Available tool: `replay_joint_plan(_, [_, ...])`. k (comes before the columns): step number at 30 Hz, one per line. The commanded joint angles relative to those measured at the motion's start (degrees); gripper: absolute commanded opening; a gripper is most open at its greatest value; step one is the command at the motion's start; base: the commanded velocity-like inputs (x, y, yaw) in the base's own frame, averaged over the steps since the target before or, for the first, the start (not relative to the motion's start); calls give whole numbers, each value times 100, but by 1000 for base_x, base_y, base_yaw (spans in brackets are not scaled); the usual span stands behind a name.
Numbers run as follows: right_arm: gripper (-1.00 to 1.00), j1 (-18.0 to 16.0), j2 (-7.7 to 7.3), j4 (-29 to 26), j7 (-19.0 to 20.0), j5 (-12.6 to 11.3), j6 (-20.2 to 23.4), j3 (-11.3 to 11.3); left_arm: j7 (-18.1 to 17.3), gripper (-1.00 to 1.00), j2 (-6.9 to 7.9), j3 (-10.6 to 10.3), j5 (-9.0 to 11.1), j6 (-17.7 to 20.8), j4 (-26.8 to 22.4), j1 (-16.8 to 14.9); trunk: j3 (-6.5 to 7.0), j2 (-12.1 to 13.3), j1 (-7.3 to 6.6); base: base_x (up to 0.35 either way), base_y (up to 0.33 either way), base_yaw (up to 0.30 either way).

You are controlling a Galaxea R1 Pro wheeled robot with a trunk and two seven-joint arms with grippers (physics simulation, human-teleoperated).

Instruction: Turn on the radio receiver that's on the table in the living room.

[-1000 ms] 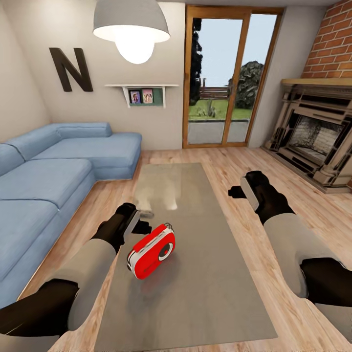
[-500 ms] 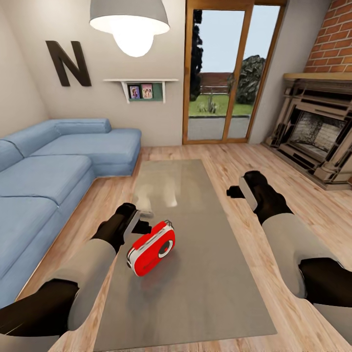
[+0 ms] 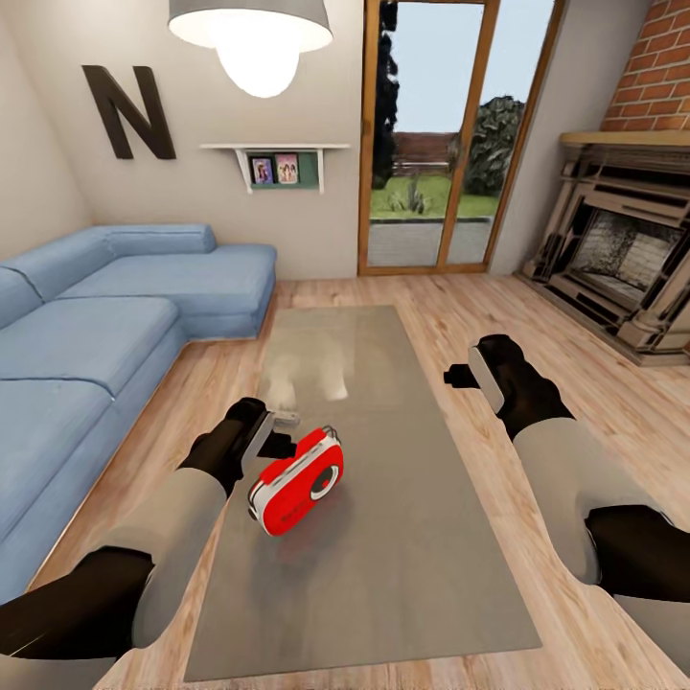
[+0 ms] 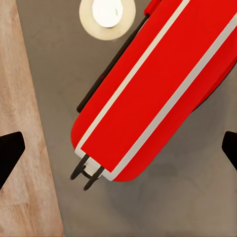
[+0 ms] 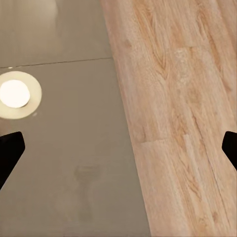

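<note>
The radio (image 3: 296, 481) lies tilted on the table (image 3: 422, 537), just beside the left gripper (image 4: 118, 148), whose jaws stand spread. Probably light, rigid, smooth: press its dial, avoiding the thin handle.

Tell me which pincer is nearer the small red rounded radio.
Left. The left pincer hovers right beside the small red rounded radio, over its end; the right pincer hangs off across the glossy grey table.

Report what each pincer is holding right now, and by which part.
Nothing is held. The left pincer is open above the radio receiver, fingertips spread wide at either side. The right pincer is open and empty over the table edge.
</note>
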Motion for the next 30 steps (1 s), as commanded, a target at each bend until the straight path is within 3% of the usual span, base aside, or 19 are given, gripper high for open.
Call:
replay_joint_plan(1, [100,0,0,0,0,1,0,0,0,100,0,0,0,0,0,0,-9,0,0,0,0,0])
replay_joint_plan(13, [100,0,78,-1,0,6,0,0,-8,100,18,0,0,-2,0,-1,-119,0,0,0,0,0])
replay_joint_plan(30, [100,0,77,-1,0,9,0,0,-9,100,20,0,0,-2,0,-1,-275,0,0,0,0,0])
